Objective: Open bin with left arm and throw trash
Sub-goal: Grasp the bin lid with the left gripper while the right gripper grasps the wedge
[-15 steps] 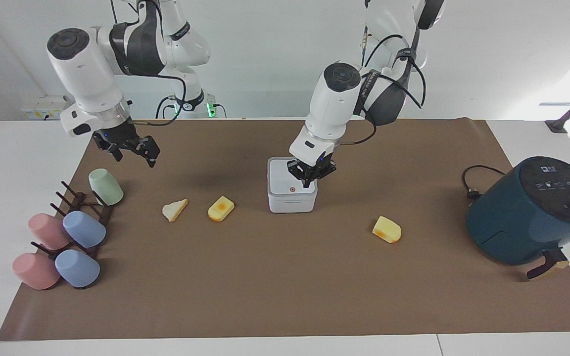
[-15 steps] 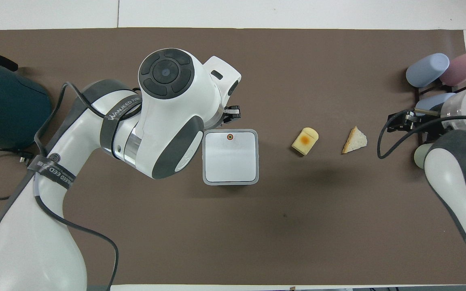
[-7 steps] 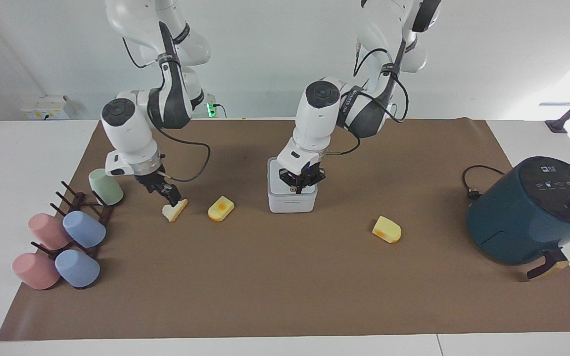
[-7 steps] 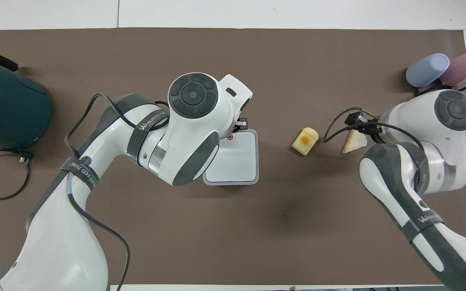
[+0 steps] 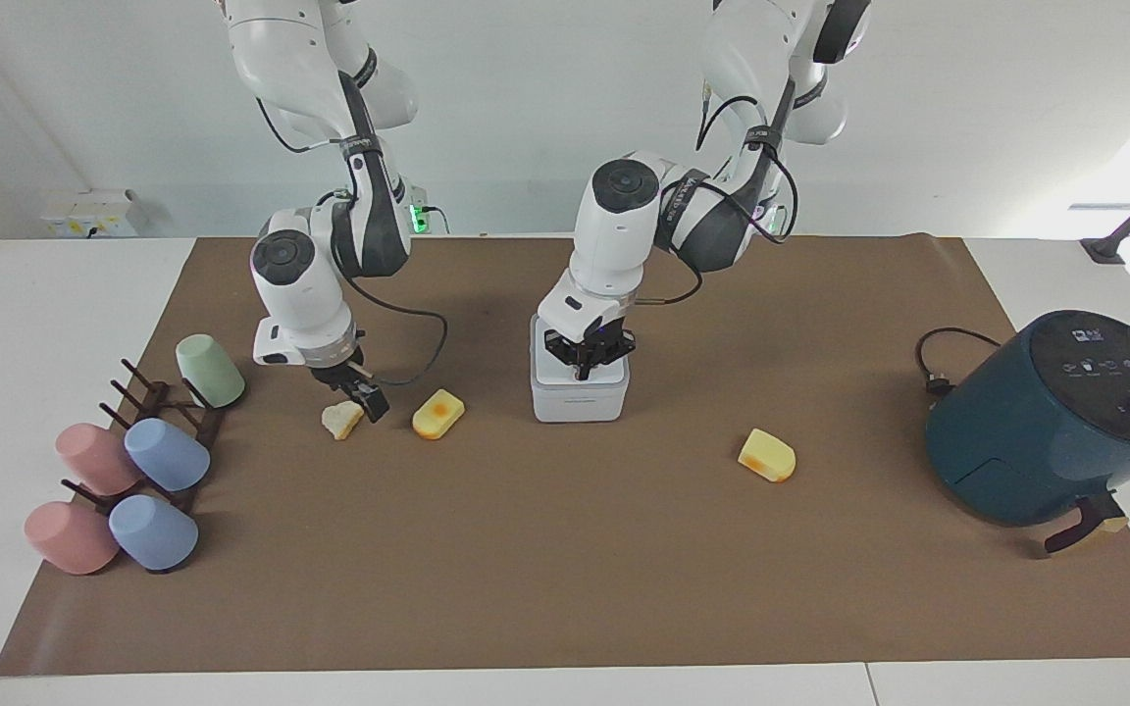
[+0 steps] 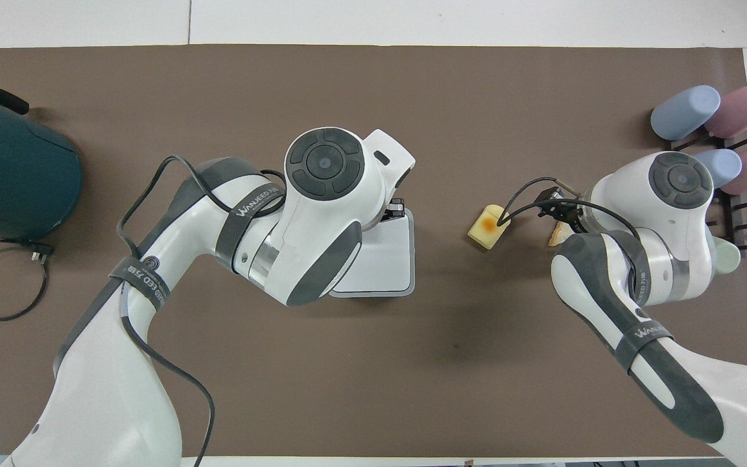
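Note:
The white bin stands mid-table with its lid down. My left gripper is shut, its tips on the lid at the edge farthest from the robots and covering the orange button. In the overhead view the left arm hides much of the bin. My right gripper is open and low at the pale bread wedge; I cannot tell if it touches. The yellow slab with an orange spot lies between the wedge and the bin. A yellow orange-rimmed wedge lies toward the left arm's end.
A dark teal air fryer with its cable sits at the left arm's end. Several pastel cups on a dark rack stand at the right arm's end, close to the right arm.
The right arm swung down from above the cup rack to the bread wedge. The left gripper, still shut, lowered and shifted along the bin lid onto the button edge.

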Available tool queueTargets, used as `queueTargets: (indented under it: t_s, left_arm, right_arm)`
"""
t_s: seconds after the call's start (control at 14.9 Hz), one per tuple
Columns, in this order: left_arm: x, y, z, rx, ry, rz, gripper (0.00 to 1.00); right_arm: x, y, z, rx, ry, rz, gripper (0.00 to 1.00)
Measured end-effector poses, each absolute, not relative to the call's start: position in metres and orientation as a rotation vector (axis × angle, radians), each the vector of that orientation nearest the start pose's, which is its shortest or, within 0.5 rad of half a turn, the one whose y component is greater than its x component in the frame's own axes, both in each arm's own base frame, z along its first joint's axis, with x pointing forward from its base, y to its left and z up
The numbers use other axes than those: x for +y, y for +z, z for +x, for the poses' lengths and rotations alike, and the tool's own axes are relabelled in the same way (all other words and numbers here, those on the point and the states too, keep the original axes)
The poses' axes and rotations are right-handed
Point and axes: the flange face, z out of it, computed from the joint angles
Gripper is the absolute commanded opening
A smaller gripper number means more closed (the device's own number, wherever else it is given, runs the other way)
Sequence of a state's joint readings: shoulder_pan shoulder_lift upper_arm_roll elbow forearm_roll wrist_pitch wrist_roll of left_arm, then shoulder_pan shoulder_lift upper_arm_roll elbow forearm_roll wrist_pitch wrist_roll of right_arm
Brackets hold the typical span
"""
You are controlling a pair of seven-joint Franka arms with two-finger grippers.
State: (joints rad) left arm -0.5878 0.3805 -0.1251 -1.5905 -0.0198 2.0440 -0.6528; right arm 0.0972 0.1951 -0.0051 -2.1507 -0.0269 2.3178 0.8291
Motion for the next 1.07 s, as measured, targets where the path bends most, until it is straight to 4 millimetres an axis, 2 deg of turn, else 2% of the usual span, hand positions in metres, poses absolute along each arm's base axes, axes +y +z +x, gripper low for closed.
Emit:
queueTargets:
  t_s: [0.33, 0.4, 0.47, 0.54, 0.6, 0.8, 1.07]
  left_arm:
    - [-0.434, 0.42, 0.515, 0.066, -0.022, -3.234, 0.0]
    - [-0.433, 0.42, 0.515, 0.066, -0.023, -3.234, 0.0]
    - [-0.433, 0.42, 0.515, 0.066, -0.024, -3.234, 0.0]
    - [-0.433, 0.419, 0.515, 0.066, -0.026, -3.235, 0.0]
    - [-0.434, 0.418, 0.514, 0.069, -0.032, -3.235, 0.0]
    - [-0.434, 0.417, 0.51, 0.082, -0.065, -3.235, 0.0]
    - [-0.433, 0.418, 0.509, 0.088, -0.079, -3.234, 0.0]
  right_arm:
    - [0.034, 0.289, 0.553, 1.168, 0.07, -2.963, 1.0]
    - [0.034, 0.287, 0.551, 1.168, 0.076, -2.964, 0.91]
    - [0.034, 0.286, 0.55, 1.168, 0.082, -2.966, 0.77]
    - [0.034, 0.284, 0.549, 1.168, 0.087, -2.967, 0.61]
    - [0.034, 0.283, 0.548, 1.168, 0.091, -2.968, 0.39]
    - [0.038, 0.284, 0.548, 1.157, 0.082, -2.968, 0.0]
    - [0.039, 0.288, 0.548, 1.153, 0.068, -2.965, 0.0]
